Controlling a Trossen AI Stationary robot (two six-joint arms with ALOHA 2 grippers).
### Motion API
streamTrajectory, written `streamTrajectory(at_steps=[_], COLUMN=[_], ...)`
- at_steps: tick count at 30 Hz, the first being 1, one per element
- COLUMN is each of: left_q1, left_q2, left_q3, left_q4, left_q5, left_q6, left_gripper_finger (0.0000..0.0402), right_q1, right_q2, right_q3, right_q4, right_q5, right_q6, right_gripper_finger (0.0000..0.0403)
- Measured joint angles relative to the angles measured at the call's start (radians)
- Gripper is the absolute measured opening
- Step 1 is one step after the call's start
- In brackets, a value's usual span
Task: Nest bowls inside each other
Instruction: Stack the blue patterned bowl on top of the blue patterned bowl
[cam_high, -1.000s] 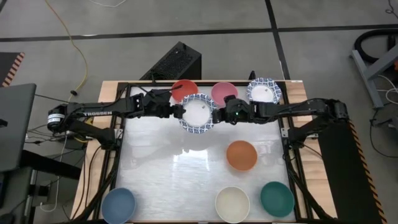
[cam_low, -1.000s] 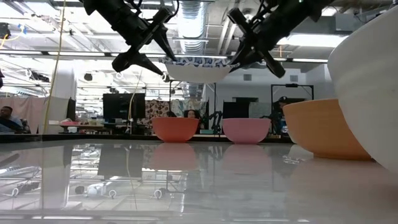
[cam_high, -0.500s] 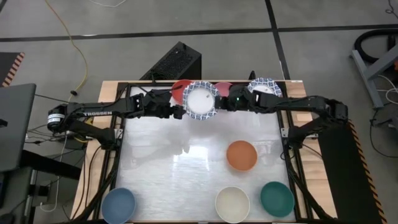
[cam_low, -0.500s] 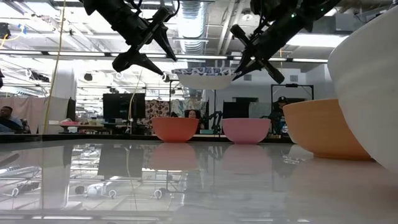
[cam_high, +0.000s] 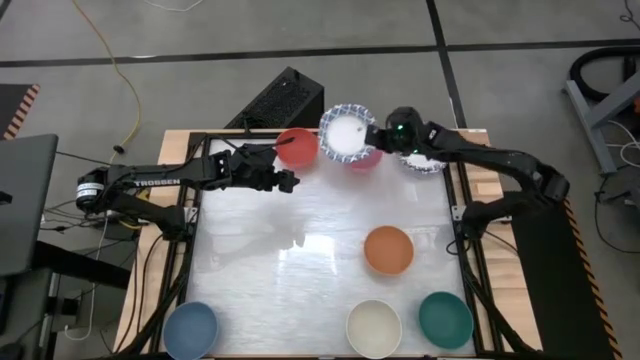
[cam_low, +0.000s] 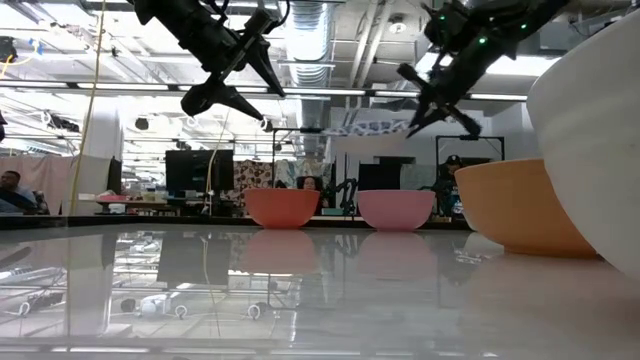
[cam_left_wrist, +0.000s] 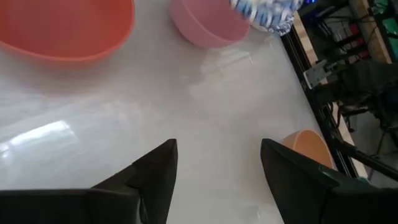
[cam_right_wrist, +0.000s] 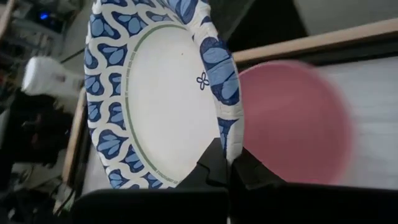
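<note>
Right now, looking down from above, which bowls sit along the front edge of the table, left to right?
Blue bowl → cream bowl → teal bowl.

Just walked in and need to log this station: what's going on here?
The right gripper is shut on the rim of a blue-patterned white bowl, holding it in the air above the pink bowl at the table's far edge. The left gripper hangs open and empty near the red bowl. Orange, cream, teal and blue bowls sit separately, not yet nested.
</note>
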Motion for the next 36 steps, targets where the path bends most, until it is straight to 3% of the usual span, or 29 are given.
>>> streamTrajectory(at_steps=[8,16,25,36], left_q1=[0.0,0.0,0.0,0.0], left_q2=[0.0,0.0,0.0,-0.001], left_q3=[0.0,0.0,0.0,0.0], left_q4=[0.0,0.0,0.0,0.0], left_q5=[0.006,0.005,0.006,0.006], left_q6=[0.0,0.0,0.0,0.0], left_gripper_finger=[0.022,0.0219,0.0219,0.0219], right_q1=[-0.15,-0.248,-0.253,-0.209], right_q2=[-0.171,-0.402,-0.575,-0.606], right_q3=[-0.065,-0.247,-0.386,-0.428], right_q4=[-0.142,-0.182,-0.189,-0.341], right_q5=[0.005,0.078,0.243,0.419], right_q6=[-0.007,0.165,0.383,0.628], right_gripper_finger=[0.0003,0.0004,0.0004,0.0004])
